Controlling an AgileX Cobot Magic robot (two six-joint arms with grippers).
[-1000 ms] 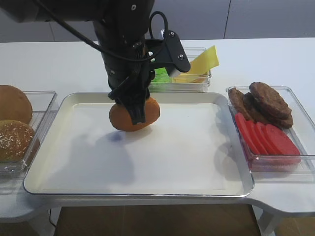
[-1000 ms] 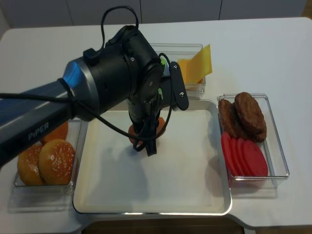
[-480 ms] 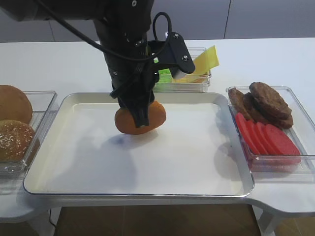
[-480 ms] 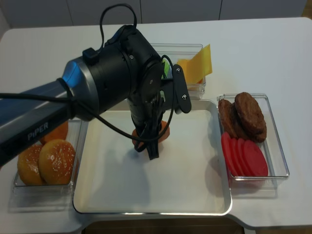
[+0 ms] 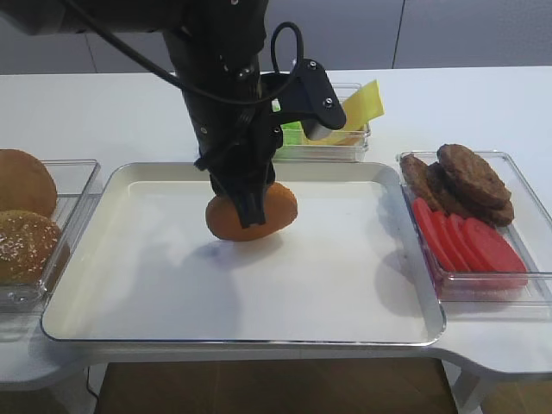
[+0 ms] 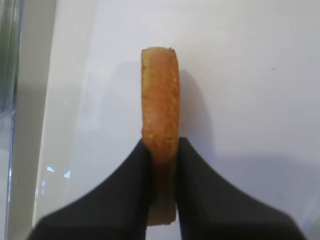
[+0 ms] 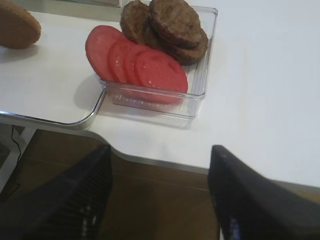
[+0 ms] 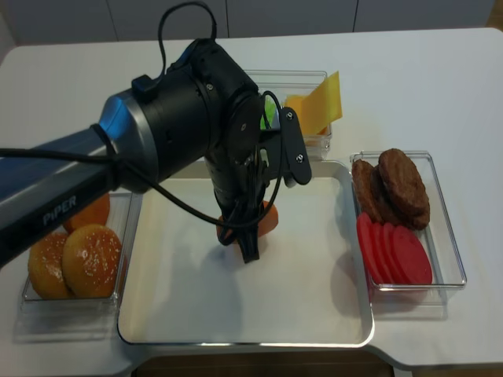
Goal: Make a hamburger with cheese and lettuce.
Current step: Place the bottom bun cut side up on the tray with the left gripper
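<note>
Golden-brown crust marks the hamburger bun half point(image 5: 251, 212), which the left claw point(image 5: 250, 200) pinches on edge between its two dark fingers point(image 6: 122, 197), both faces pressed flat in the left wrist view. The bun hangs above the white tray point(image 5: 345, 285) just past its centre toward 11 o'clock; whether its lower edge touches the tray floor cannot be told. Open tray surface extends from the bun toward 3, 6 and 9 o'clock, bounded by a raised metal rim. At 12 o'clock, beyond the rim, a clear bin holds the cheese point(image 5: 360, 107), yellow slices leaning upward, and the lettuce point(image 5: 291, 132), of which only a green patch shows behind the arm's wrist housing. The left arm body covers most of that bin and the tray's far-left rim in the realsense view. At 3 o'clock, a clear container point(image 5: 526, 216) carries dark meat patties point(image 5: 470, 177) stacked behind red tomato slices point(image 5: 466, 241). At 9 o'clock, another container holds domed buns point(image 5: 24, 241), cut off by the picture edge. The right claw point(image 7: 160, 200) sits off the tabletop point(image 7: 260, 90) edge near the patty container, its fingers spread apart and holding nothing, blurred in its own camera.
</note>
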